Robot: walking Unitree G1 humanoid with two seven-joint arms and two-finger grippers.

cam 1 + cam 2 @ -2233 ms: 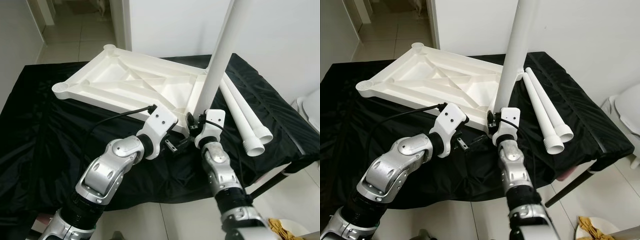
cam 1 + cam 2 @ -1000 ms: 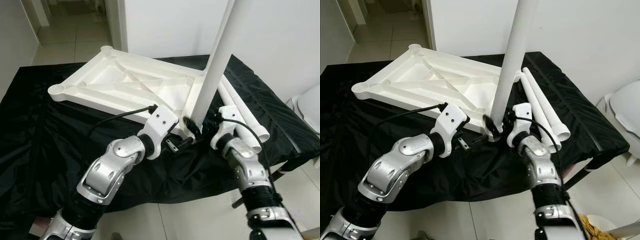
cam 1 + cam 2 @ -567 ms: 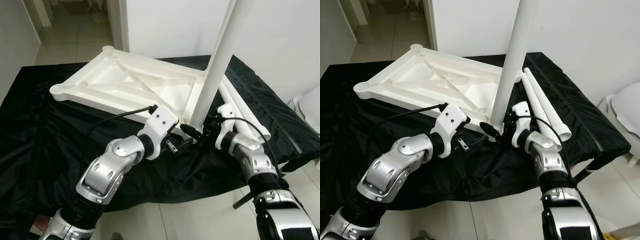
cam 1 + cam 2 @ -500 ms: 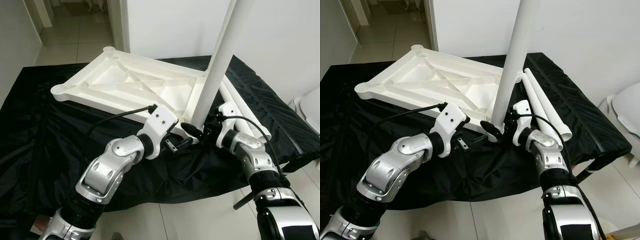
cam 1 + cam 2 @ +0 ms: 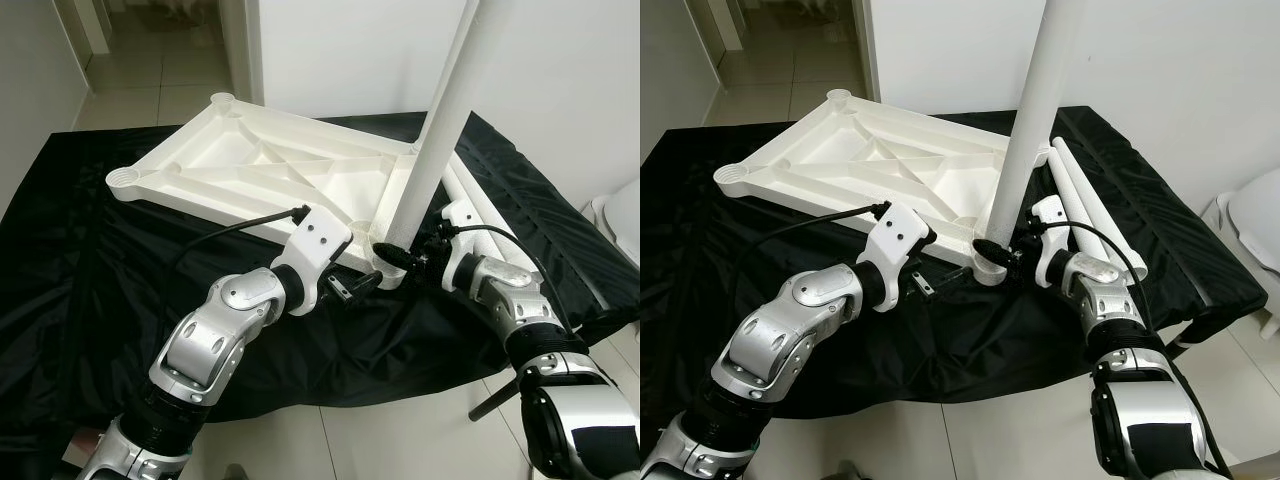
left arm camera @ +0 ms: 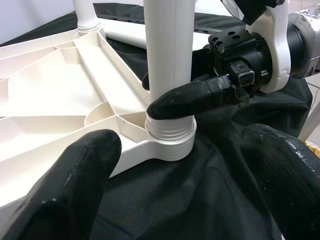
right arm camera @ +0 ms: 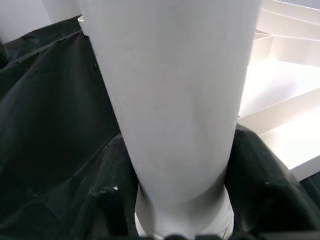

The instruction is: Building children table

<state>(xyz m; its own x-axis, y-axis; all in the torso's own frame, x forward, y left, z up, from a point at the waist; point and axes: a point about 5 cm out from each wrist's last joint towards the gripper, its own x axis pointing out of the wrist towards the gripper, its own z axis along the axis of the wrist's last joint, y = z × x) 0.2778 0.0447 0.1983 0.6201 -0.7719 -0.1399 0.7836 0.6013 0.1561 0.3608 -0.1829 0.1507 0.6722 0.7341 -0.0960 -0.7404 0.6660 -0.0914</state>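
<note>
The white children's table top lies upside down on a black cloth that covers the tabletop, so its ribbed underside and corner sockets face up and the legs can go in from above. One white leg stands upright in the near corner socket, its threaded end partly seated in the collar. The right gripper is closed around the base of this leg just above the socket, one finger wrapped across the front; holding it this low likely serves to turn the leg and keep it straight while it screws home. The left gripper hovers just in front of the same corner with its two fingers spread wide and holding nothing, probably placed to steady the table top against the twisting. Two spare legs lie side by side on the cloth to the right of the table top, within reach for the remaining sockets.
</note>
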